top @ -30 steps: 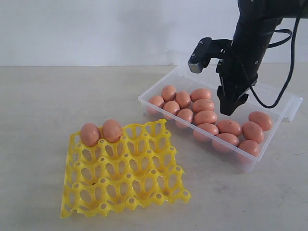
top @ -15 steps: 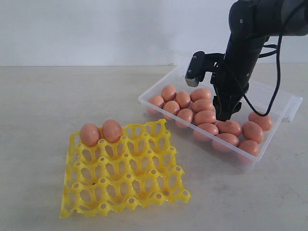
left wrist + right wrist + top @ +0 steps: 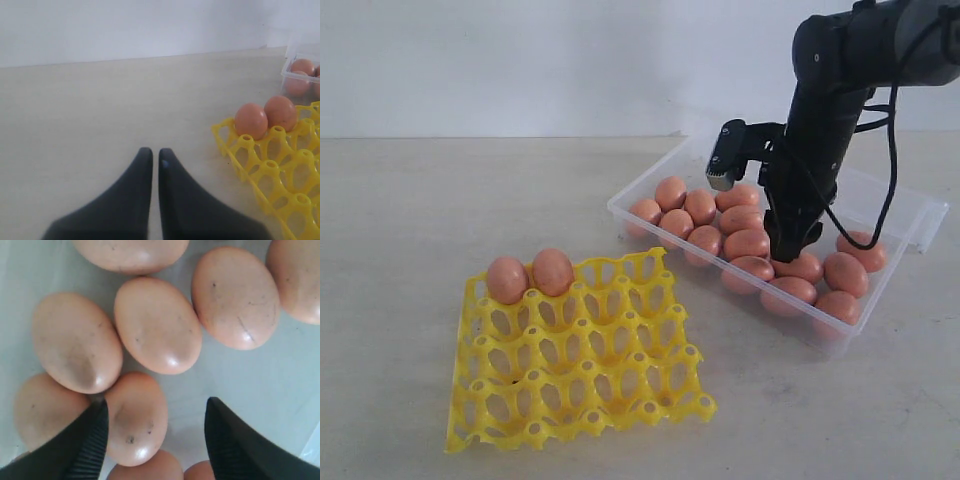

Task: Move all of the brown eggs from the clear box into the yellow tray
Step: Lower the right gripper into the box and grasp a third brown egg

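**Hovering right gripper (image 3: 788,250) among boxed brown eggs (image 3: 750,243)**

Smooth, matte, oval eggs are seen clustered in the transparent plastic clear box (image 3: 895,208) at the right of the frame. Two more are seated in the upper-left cups of the open-work yellow tray (image 3: 580,370) at lower left. The right gripper's dark fingers are spread apart beside one egg, with nothing clamped. The left gripper (image 3: 154,151) is seen over the pale table (image 3: 75,125), fingers together.

Plain white wall (image 3: 520,60) at the rear. Pale beige desk (image 3: 410,210), matte and faintly mottled. Lighting even and diffuse; shadows soft, short.
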`<control>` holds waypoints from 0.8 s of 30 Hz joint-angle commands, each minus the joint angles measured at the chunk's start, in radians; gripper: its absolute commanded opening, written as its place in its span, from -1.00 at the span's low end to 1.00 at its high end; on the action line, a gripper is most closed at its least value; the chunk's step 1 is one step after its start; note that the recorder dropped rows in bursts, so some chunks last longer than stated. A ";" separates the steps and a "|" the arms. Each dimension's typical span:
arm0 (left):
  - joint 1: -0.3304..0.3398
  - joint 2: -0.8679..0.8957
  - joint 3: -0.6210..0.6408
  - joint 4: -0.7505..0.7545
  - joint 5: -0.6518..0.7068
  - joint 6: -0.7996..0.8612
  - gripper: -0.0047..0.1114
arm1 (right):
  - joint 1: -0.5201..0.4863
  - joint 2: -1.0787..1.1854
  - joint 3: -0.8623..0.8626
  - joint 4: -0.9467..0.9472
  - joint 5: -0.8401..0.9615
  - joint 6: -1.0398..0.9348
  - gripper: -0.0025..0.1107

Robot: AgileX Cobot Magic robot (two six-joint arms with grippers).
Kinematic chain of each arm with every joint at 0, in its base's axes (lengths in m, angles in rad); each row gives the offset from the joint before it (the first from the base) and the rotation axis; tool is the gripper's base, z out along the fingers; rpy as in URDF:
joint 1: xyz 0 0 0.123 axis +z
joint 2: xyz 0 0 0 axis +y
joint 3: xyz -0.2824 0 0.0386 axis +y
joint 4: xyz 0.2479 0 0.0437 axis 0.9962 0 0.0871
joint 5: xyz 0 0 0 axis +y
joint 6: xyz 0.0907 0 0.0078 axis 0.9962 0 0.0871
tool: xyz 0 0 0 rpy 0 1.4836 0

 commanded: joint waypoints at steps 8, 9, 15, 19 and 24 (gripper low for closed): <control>-0.004 -0.003 0.004 0.001 -0.004 0.001 -0.85 | -0.027 0.014 0.001 0.034 0.020 -0.012 -0.08; -0.004 -0.003 0.004 0.001 -0.004 0.001 -0.85 | -0.027 0.023 0.001 0.034 0.025 -0.012 -0.08; -0.004 -0.003 0.004 0.001 -0.004 0.001 -0.85 | -0.027 0.050 0.001 0.034 0.022 -0.025 -0.08; -0.004 -0.003 0.004 0.001 -0.004 0.001 -0.85 | -0.027 0.059 0.001 0.033 0.007 -0.053 -0.08; -0.004 -0.003 0.004 0.001 -0.004 0.001 -0.85 | -0.027 0.077 0.001 0.031 -0.015 -0.062 -0.15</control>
